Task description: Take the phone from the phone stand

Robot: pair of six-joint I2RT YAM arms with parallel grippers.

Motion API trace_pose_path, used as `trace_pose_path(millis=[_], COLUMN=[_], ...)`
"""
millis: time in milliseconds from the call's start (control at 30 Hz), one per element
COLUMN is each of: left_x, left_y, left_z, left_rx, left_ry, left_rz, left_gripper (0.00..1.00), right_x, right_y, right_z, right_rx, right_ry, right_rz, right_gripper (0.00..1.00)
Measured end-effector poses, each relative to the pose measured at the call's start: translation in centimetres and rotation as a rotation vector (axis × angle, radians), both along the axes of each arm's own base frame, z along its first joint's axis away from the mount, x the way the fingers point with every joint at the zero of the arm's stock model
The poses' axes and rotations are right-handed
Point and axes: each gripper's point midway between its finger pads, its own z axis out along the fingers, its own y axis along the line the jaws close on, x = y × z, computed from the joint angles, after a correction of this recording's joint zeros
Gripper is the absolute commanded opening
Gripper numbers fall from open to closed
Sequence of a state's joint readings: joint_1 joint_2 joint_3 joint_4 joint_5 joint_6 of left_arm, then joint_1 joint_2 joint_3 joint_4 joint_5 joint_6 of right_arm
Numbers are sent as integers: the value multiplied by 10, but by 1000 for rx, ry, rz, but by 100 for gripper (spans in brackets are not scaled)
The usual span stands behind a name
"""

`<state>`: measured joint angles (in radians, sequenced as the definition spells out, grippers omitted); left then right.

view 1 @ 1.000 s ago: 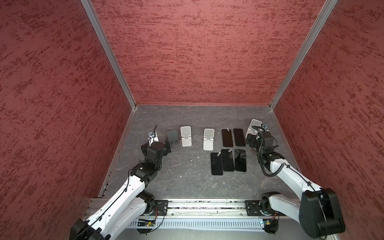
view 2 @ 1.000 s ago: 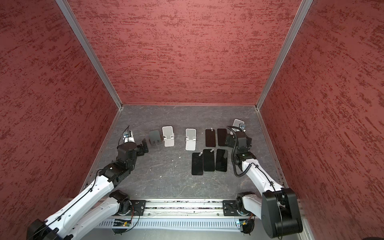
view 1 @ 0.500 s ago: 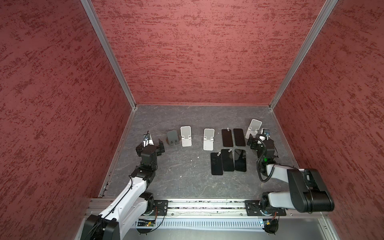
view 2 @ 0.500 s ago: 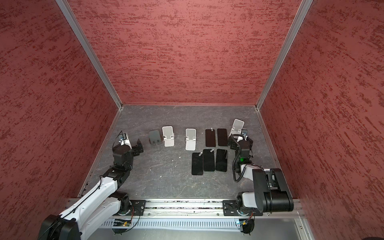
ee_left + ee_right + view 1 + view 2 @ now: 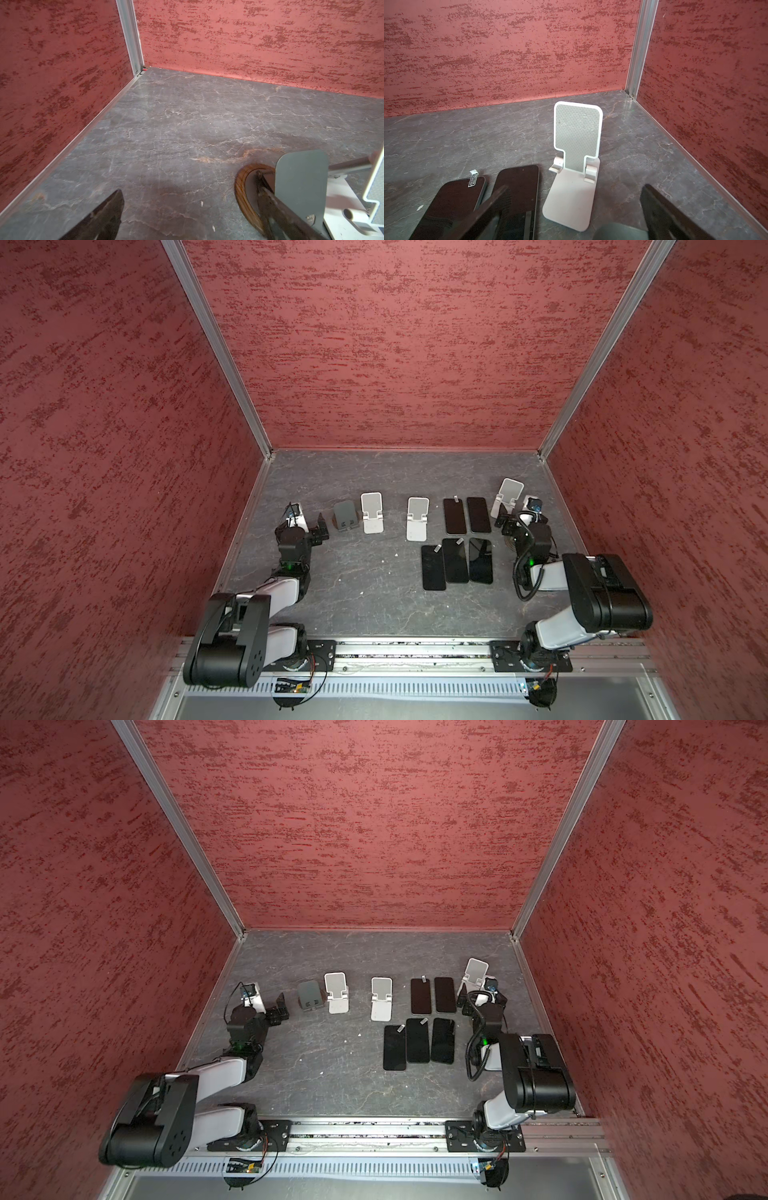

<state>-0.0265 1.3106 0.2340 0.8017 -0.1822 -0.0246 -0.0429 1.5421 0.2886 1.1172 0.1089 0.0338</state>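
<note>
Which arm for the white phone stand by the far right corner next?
Right. The right gripper faces that white plastic phone stand up close; the left gripper sits far off beside the grey wood-based stand.

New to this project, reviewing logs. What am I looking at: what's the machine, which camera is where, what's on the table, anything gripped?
Two robot arms with two-finger grippers work over a grey table. Two pictures look down from overhead; two come from cameras on the wrists. Five phones lie flat; three white stands and a grey stand hold nothing. The left gripper and right gripper are open and empty.
</note>
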Motion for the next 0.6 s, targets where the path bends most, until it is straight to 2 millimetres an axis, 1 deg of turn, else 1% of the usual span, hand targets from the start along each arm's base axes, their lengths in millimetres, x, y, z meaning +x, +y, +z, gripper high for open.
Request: trace_pose_path(millis=[67,167,200,267,333,400,600], left_x=[7,18,21,29,38,42,42], left_y=[-1,-4,-4,-4,-1,0,1], left_z=[-7,-24,-27,-21,-7,0,-2], left_rx=[-5,-2,-2,-2,-2,-5,-9], left_ry=[-6,25,36,25,-13,-33,-28], left_rz=[-16,-35,-37,-34,-28,-22,-20], left_gripper=[100,100,100,100,100,99,100], right_x=[0,0,0,0,0,0,1], right_y=[0,0,0,0,0,1,5], right_z=[0,0,1,1,1,1,2], right_rx=[0,0,0,0,0,0,-2], right_ry=[0,-3,-6,-7,-7,-7,-11], right_rz=[1,1,1,2,2,3,31], right_gripper=[99,99,99,99,99,99,99])
